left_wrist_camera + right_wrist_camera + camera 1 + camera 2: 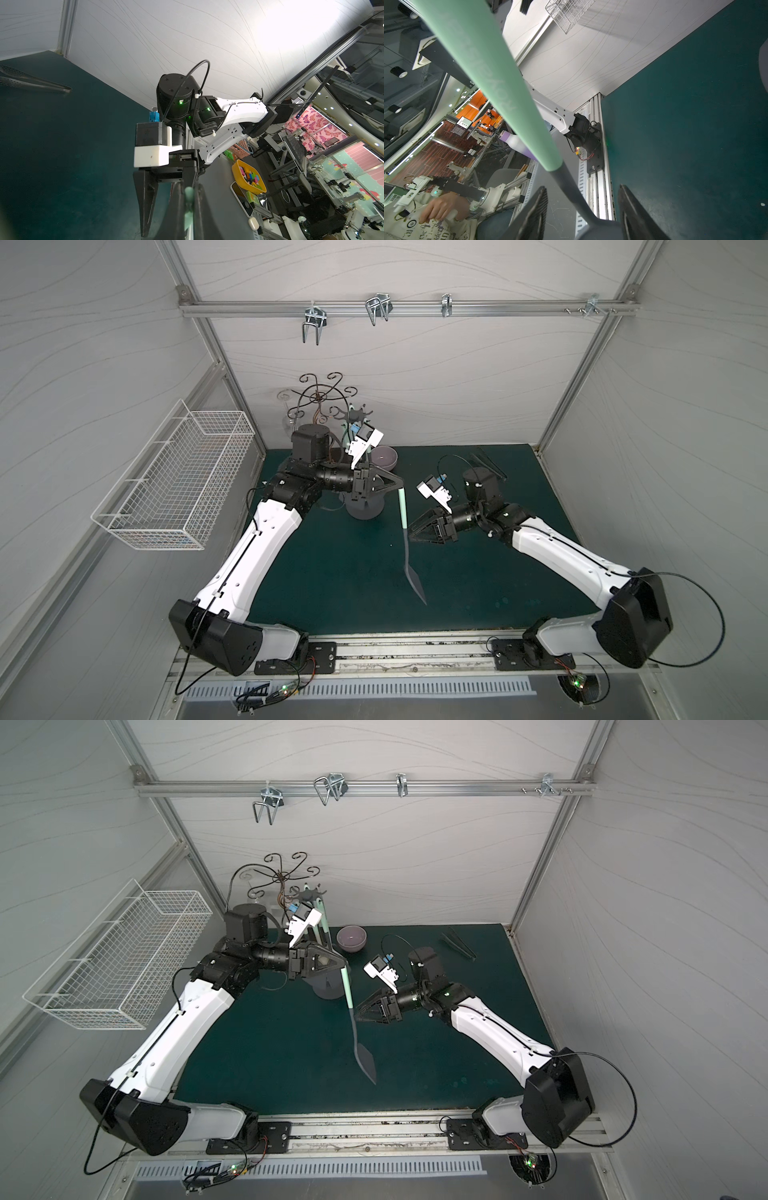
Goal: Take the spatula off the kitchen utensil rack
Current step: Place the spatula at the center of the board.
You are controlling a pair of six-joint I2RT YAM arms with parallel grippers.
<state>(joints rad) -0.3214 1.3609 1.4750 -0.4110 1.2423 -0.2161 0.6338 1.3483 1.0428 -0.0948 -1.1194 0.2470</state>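
Beside the rack (365, 512) (328, 988), just to the right of its round base, the left fingers (388, 484) (336, 962) are pressed together on the top end of the spatula (402, 510) (347, 990). The left wrist view shows them closed on either side of the blurred mint-green handle (189, 197).

The spatula is off the rack's prongs. It slopes down and away from the rack toward the front of the desk (498, 572). Its mint handle gives way to a thin grey neck and then a flat grey blade low over the green surface. Whether the blade touches the desk cannot be told.

On the far side of the spatula from the rack, the right fingers (415, 526) (370, 1006) point at the grey neck with their tips just beside it. They are spread apart and grip nothing. In the right wrist view the neck runs down through the gap between them, clear of both (537, 207).

Another utensil (325, 925) with a mint handle hangs from the star of prongs at the top of the rack.

A purple bowl (384, 459) (351, 939) sits just behind and to the right of the rack's base. Dark tongs (488, 462) (457, 945) lie well to the right of the rack, near the back of the desk. A curly wire stand (318, 400) rises just behind and to the left of the rack. A white wire basket (174, 489) is fixed to the wall well to the left of the rack.
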